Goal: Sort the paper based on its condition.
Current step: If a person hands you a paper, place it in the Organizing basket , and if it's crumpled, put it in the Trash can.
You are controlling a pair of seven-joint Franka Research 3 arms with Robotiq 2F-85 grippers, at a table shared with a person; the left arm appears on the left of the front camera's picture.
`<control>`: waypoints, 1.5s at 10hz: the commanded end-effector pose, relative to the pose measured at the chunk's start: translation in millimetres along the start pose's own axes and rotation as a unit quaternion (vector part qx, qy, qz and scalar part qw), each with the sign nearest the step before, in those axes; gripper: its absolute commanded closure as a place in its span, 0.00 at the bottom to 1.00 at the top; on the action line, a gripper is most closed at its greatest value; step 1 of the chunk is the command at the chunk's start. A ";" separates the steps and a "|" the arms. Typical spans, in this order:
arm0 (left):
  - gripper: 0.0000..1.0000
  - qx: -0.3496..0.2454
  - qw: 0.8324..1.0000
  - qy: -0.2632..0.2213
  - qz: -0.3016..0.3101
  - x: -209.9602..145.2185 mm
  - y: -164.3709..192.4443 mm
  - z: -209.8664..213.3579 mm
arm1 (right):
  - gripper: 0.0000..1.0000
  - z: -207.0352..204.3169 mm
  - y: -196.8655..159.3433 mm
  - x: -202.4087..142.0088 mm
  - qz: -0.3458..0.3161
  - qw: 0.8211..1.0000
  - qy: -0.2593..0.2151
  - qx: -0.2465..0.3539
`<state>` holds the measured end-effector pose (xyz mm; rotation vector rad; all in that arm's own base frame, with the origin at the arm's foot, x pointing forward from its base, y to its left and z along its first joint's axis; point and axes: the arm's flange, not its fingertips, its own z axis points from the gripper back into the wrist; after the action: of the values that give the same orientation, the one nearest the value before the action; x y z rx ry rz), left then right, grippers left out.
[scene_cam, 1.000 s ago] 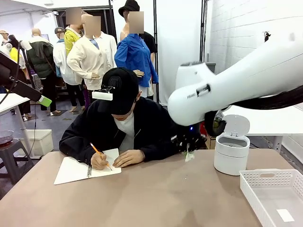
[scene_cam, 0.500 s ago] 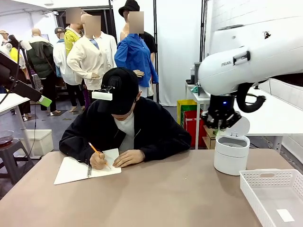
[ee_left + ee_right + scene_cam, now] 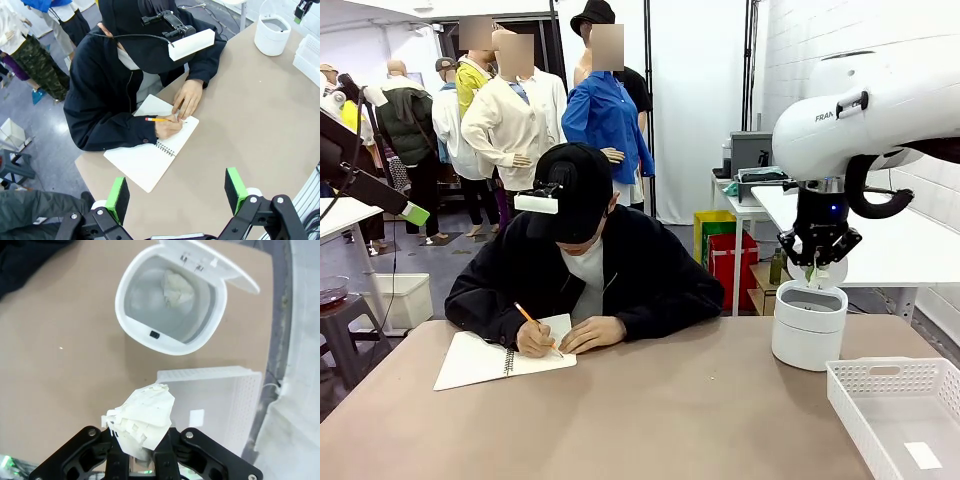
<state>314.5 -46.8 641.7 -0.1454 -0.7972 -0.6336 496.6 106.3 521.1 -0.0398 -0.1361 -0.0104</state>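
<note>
My right gripper (image 3: pixel 142 452) is shut on a crumpled ball of white paper (image 3: pixel 142 417). In the front view the right gripper (image 3: pixel 817 268) hangs just above the open white bin (image 3: pixel 809 325), with the lid standing up behind it. From the right wrist view the bin (image 3: pixel 125 315) lies below and ahead, and another crumpled paper (image 3: pixel 177 287) rests inside it. My left gripper (image 3: pixel 175 192) is open and holds nothing, high over the table's near edge.
A person at the far side writes with a pencil in a spiral notebook (image 3: pixel 490 358), also seen from above (image 3: pixel 150 155). A white perforated tray (image 3: pixel 895 405) sits at the front right, beside the bin, with a small white slip in it.
My right arm has swung from the middle of the table to the right and up, and its gripper now hangs over the bin. The person keeps writing.
</note>
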 end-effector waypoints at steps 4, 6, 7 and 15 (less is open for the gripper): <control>0.00 -0.001 1.000 -0.007 0.002 0.6 0.2 -1.4 | 0.94 -32.3 -2.6 21.0 0.079 0.996 -0.030 -0.039; 0.00 -0.001 1.000 -0.007 0.002 0.6 0.2 -1.4 | 0.94 -20.1 -3.5 11.6 0.073 0.997 0.023 -0.016; 0.00 -0.001 1.000 -0.007 0.002 0.6 0.2 -1.4 | 0.94 -20.1 -3.5 11.6 0.073 0.997 0.023 -0.016; 0.00 -0.001 1.000 -0.007 0.002 0.6 0.2 -1.4 | 0.94 -43.6 -13.2 59.6 0.238 0.970 0.040 -0.030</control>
<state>314.5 -46.9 641.7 -0.1454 -0.7972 -0.6338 550.9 95.9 488.0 -0.1077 -0.0442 0.4423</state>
